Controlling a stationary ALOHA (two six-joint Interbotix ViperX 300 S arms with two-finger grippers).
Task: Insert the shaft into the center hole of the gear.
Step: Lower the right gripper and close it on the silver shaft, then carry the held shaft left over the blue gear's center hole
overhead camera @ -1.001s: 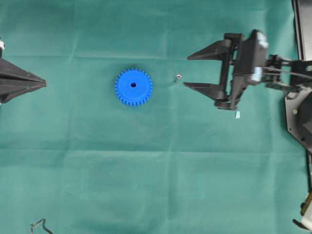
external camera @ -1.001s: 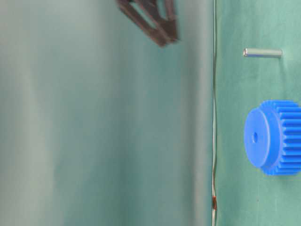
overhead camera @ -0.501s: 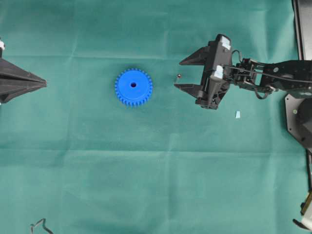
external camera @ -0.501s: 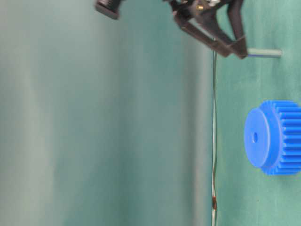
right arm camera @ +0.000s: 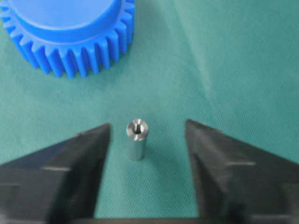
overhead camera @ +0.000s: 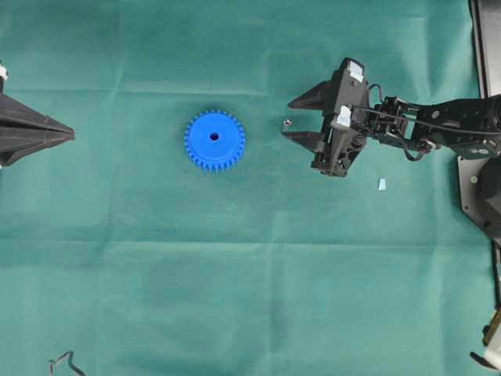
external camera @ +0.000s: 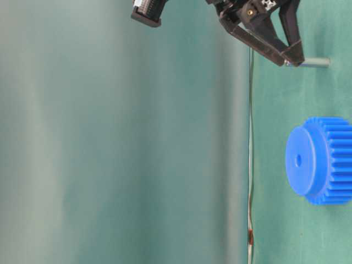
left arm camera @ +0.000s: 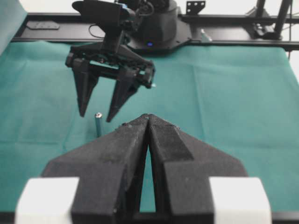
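The blue gear (overhead camera: 214,140) lies flat on the green cloth, its center hole (overhead camera: 214,136) facing up and empty. The shaft (overhead camera: 286,123) stands upright on the cloth to the gear's right, apart from it. My right gripper (overhead camera: 287,118) is open and straddles the shaft; in the right wrist view the shaft (right arm camera: 136,139) stands between the fingers, nearer the left finger (right arm camera: 88,154), touching neither. The gear (right arm camera: 70,32) lies beyond. My left gripper (overhead camera: 72,135) is shut and empty at the far left. From the left wrist view (left arm camera: 147,117) I see the shaft (left arm camera: 98,123) below the right gripper (left arm camera: 96,115).
A small pale-blue scrap (overhead camera: 382,184) lies on the cloth to the lower right of the right gripper. A loose wire (overhead camera: 63,364) sits at the bottom left corner. Black frame parts (overhead camera: 485,47) run along the right edge.
My right gripper has moved left and come down, from well right of the shaft to straddling it. The gear, the shaft and the left gripper have not moved.
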